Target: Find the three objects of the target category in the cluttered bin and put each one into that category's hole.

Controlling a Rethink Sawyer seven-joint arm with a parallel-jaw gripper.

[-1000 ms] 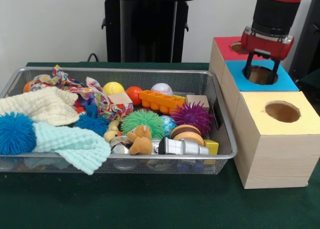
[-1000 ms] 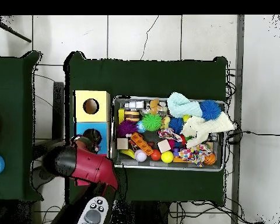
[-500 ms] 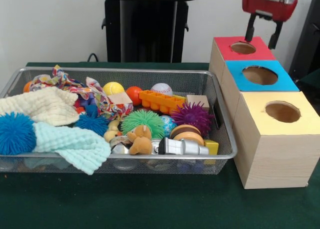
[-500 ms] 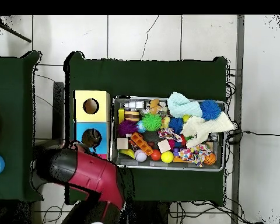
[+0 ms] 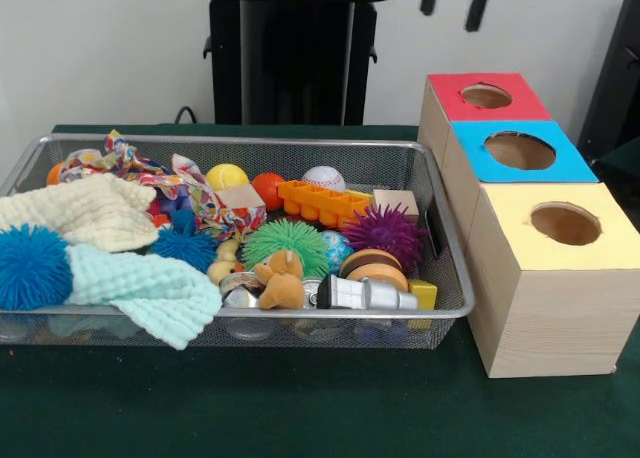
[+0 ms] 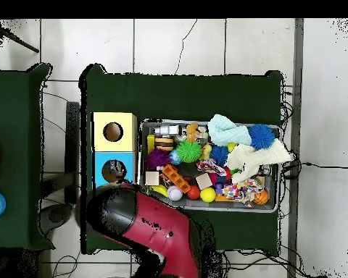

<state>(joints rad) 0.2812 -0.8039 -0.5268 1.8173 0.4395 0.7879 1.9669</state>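
While only its two dark fingertips show at the top edge of the front view, the gripper (image 5: 454, 0) hangs high above the table, with the tips spread apart and nothing between them, so the jaws stand released. From overhead the red and black arm (image 6: 154, 233) covers the corner of the table beside the boxes, hiding the gripper itself there.

Three wooden boxes stand in a row, touching one another, just beside the right end of the wire bin (image 5: 440, 228). Each has a round hole in its top: the red box (image 5: 512, 96) farthest back, the blue box (image 5: 565, 160) in the middle, the yellow box (image 5: 520, 246) nearest the camera. Something dark may lie inside the blue box's hole in the overhead view, though it is too small to tell.

Inside the bin, the clutter lies packed together. A cream cloth (image 5: 75, 210) and a pale green cloth (image 5: 145, 290) lie at the left, the green one drooping over the front rim, with a blue spiky ball (image 5: 30, 266) beside them. A green spiky ball (image 5: 288, 240) sits near the middle and a purple spiky ball (image 5: 388, 230) to its right. Behind them lie a yellow ball (image 5: 227, 176), a baseball (image 5: 323, 178) and an orange toy block (image 5: 318, 202). A small brown teddy bear (image 5: 282, 280) rests at the front rim, touching a silver can (image 5: 365, 295).
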